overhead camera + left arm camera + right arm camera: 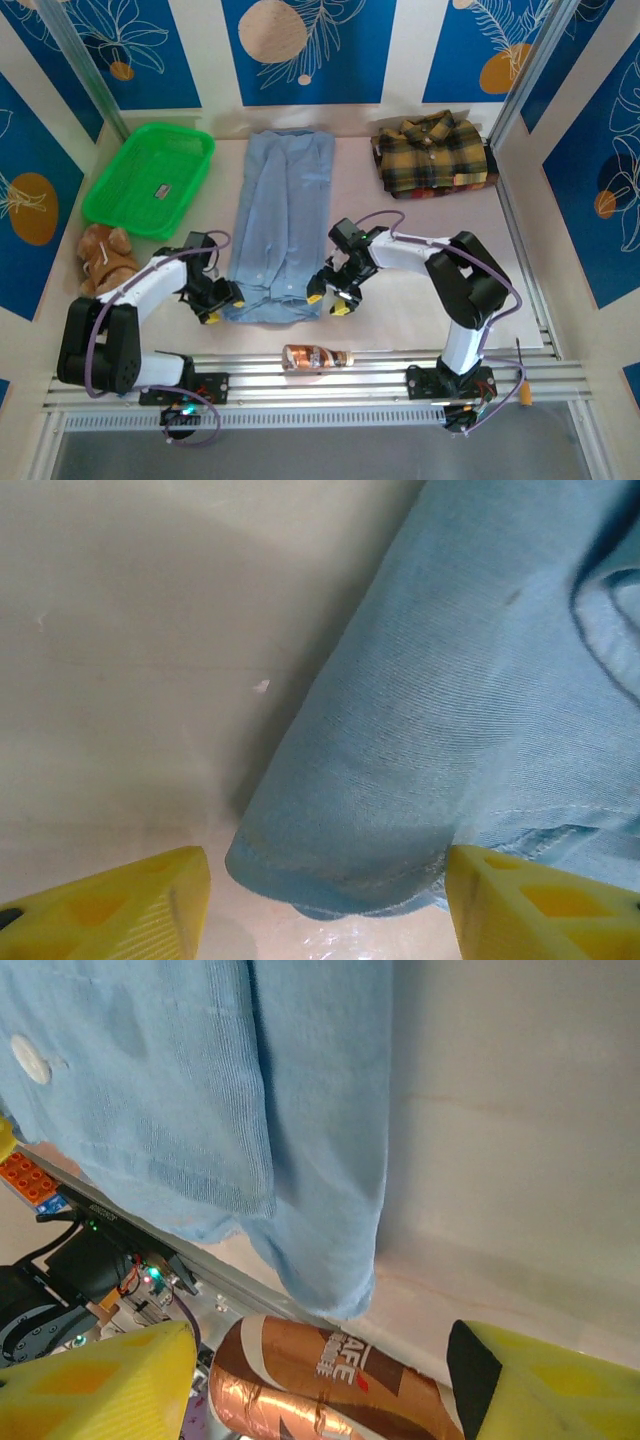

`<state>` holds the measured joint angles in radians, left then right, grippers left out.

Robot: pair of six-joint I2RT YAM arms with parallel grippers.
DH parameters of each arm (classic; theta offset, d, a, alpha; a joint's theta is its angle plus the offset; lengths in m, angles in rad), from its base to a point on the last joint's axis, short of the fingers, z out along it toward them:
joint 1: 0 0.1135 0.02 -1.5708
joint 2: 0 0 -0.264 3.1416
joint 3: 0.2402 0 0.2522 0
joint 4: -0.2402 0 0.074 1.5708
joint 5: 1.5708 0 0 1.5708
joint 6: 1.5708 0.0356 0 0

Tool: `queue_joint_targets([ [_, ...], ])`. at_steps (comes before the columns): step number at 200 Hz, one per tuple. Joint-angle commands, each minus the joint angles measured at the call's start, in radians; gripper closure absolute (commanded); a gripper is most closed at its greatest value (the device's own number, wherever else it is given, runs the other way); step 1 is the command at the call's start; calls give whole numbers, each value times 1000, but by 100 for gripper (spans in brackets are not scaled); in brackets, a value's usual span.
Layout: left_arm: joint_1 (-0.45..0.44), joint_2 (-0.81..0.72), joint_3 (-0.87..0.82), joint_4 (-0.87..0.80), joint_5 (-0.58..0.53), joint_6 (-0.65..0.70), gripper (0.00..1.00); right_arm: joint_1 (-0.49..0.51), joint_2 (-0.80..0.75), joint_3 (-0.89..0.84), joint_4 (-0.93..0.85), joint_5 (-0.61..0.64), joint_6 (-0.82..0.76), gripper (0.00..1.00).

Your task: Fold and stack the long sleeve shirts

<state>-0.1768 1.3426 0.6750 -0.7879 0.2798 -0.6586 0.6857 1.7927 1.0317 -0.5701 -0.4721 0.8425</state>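
The plain light blue shirt (278, 225) lies lengthwise down the middle of the table, its sides folded in. The yellow-and-brown plaid shirt (433, 153) sits folded at the back right. My left gripper (224, 304) is open at the blue shirt's near left corner (340, 870), which lies between the yellow fingers (120, 905) untouched. My right gripper (328, 300) is open at the shirt's near right corner (325, 1260), just above the table, with nothing held.
A green plastic basket (150, 178) stands at the back left. A brown teddy bear (104, 256) lies at the left edge. A copper-coloured drink bottle (316, 357) (330, 1380) lies on the front rail, close under the right gripper.
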Motion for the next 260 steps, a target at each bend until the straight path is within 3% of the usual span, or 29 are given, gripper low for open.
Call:
queue_joint_targets([
  [1, 11, 20, -26, 59, 35, 0, 38, 12, 44, 24, 24, -16, -14, 33],
  [85, 9, 86, -40, 208, 122, -7, 51, 50, 98, 75, 3, -29, -29, 44],
  [118, 9, 99, -38, 230, 159, -14, 58, 57, 129, 106, -14, -38, -40, 59],
  [133, 7, 103, -33, 240, 171, -19, 65, 58, 141, 126, -28, -40, -51, 66],
  [162, 7, 100, -21, 228, 175, -15, 82, 57, 164, 152, -51, -49, -60, 90],
  [191, 7, 87, 2, 190, 165, 3, 95, 45, 144, 143, -69, -52, -65, 100],
  [203, 9, 74, 15, 170, 162, 7, 100, 37, 128, 148, -82, -53, -67, 100],
  [260, 20, -39, 115, 57, 151, 11, 100, 4, 69, 247, -210, -46, -111, 100],
])
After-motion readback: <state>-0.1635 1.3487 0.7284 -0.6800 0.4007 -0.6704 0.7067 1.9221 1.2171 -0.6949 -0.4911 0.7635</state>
